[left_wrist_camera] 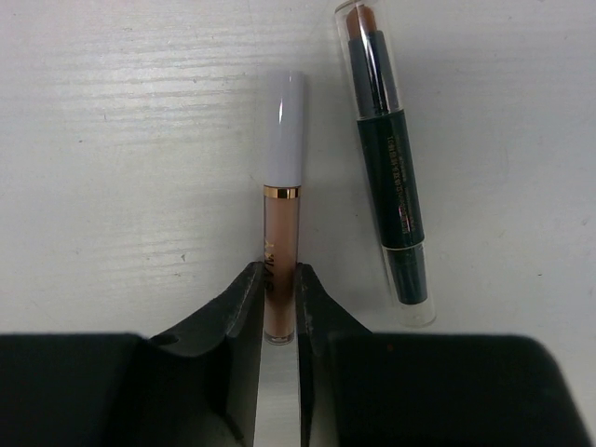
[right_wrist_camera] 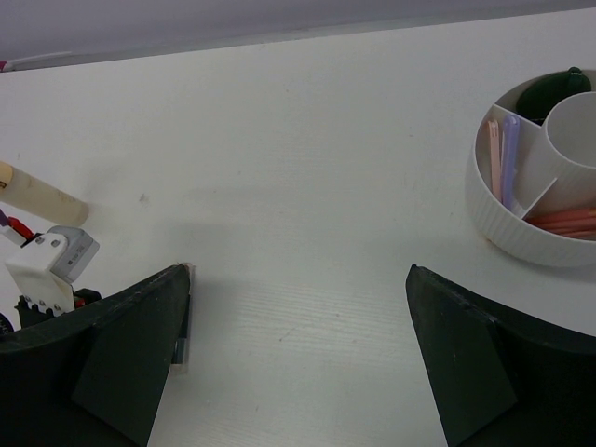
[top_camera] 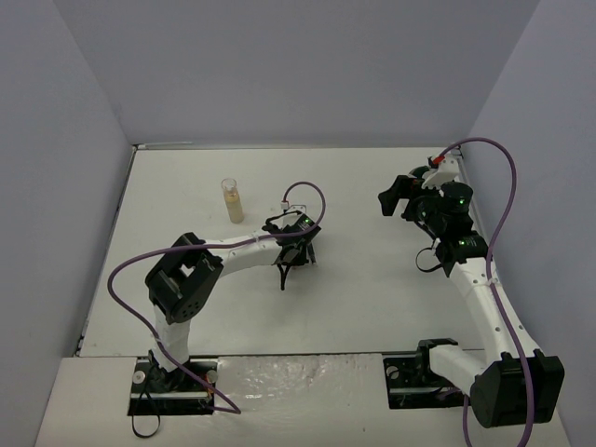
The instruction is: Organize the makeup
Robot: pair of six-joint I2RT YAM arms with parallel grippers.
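Note:
My left gripper (left_wrist_camera: 281, 272) is shut on the lower end of a thin tube of beige-pink liquid with a pale lilac cap (left_wrist_camera: 282, 214), which lies on the white table. A dark green stick with a clear cap and a brown-red tip (left_wrist_camera: 386, 158) lies just right of it. In the top view this gripper (top_camera: 285, 264) points down at mid-table. My right gripper (right_wrist_camera: 298, 279) is wide open and empty above the table; it also shows in the top view (top_camera: 396, 197). A small clear bottle of beige liquid (top_camera: 232, 200) stands at the back left.
A white round divided bowl (right_wrist_camera: 494, 219) sits at the right of the right wrist view, holding pink and lilac sticks (right_wrist_camera: 503, 154), red-pink sticks (right_wrist_camera: 563, 221) and a dark green disc (right_wrist_camera: 549, 91). A small stick end (right_wrist_camera: 183, 349) shows beside the right gripper's left finger. Grey walls enclose the table.

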